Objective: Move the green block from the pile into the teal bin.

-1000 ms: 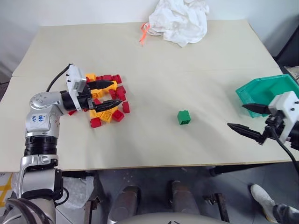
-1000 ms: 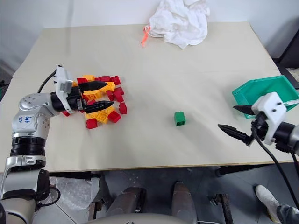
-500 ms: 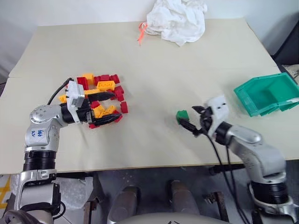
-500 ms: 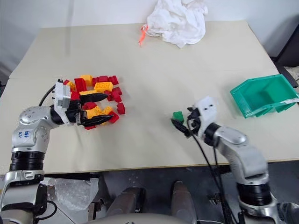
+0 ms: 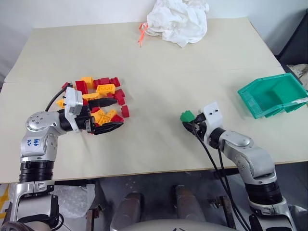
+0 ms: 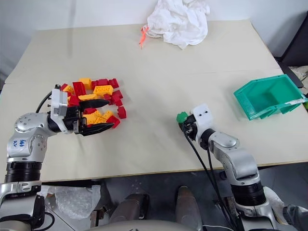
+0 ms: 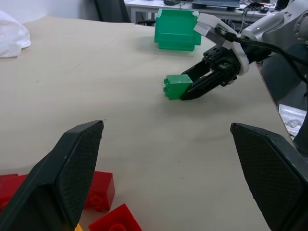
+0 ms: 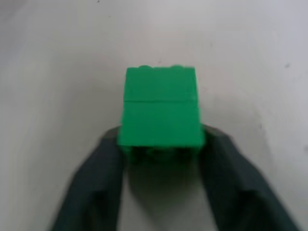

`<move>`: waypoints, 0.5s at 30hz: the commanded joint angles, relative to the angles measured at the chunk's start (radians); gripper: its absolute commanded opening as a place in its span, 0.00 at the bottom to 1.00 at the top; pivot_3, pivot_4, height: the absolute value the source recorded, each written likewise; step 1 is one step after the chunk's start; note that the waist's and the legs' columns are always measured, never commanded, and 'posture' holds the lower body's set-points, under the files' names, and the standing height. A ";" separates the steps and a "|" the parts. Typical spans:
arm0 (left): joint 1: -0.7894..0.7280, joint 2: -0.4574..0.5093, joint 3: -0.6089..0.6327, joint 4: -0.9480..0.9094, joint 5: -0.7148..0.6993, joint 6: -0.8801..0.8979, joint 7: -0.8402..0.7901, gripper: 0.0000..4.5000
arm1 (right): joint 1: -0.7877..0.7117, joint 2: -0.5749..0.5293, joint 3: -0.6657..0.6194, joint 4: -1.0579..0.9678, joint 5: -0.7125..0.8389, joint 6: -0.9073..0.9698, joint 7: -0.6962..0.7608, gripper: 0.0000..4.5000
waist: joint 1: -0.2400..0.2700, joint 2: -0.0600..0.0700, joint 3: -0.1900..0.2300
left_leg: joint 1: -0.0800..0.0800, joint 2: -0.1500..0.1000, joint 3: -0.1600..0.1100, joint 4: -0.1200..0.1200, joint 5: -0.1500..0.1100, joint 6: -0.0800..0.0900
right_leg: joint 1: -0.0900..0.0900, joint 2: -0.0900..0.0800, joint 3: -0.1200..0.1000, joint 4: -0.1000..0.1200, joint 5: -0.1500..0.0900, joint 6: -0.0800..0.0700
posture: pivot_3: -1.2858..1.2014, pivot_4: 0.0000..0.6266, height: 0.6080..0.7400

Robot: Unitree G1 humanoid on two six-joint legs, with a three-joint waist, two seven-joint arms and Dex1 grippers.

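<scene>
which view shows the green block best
The right wrist view: the green block sits centred between the right gripper's fingers, which pinch its sides. The left wrist view shows it side-on, small, gripped at the fingertips. Both eye views show it from above, tiny, on the table.

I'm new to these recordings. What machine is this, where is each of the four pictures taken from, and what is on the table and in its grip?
This is a humanoid robot with two arms, each ending in two black jaws. Two pictures come from cameras in its head, looking down over a beige table. The other two come from cameras on each wrist, looking along the jaws. On the table lie a pile of red and yellow-orange toy bricks, a white cloth bundle at the far edge, and a teal bin on the robot's right. The right gripper has its jaws closed on the green block, which sits at table level. The left gripper is open beside the pile, holding nothing.
</scene>
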 commanded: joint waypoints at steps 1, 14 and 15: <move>-0.007 -0.002 0.004 -0.030 -0.026 0.009 0.003 1.00 | -0.003 -0.003 -0.058 -0.075 0.024 -0.005 0.003 0.32 | 0.000 0.000 0.000 | 0.000 0.000 0.000 0.000 0.000 0.000 | 0.000 0.000 0.000 0.000 0.000 0.000 | 0.52 0.24 1.00; -0.205 -0.185 -0.170 0.047 0.054 -0.022 0.056 1.00 | -0.010 -0.432 -0.314 0.068 -0.039 -0.120 0.193 0.32 | 0.013 0.000 0.000 | 0.000 -0.006 0.002 0.001 -0.001 0.001 | 0.002 -0.001 0.000 -0.001 0.000 0.001 | 0.52 0.24 1.00; -0.228 -0.209 -0.183 0.071 0.066 -0.039 0.060 1.00 | -0.024 -0.479 -0.313 0.115 -0.050 -0.122 0.215 0.32 | 0.004 -0.001 0.000 | 0.000 -0.006 0.002 0.001 -0.001 0.001 | 0.002 -0.001 0.000 -0.001 0.000 0.001 | 0.52 0.24 1.00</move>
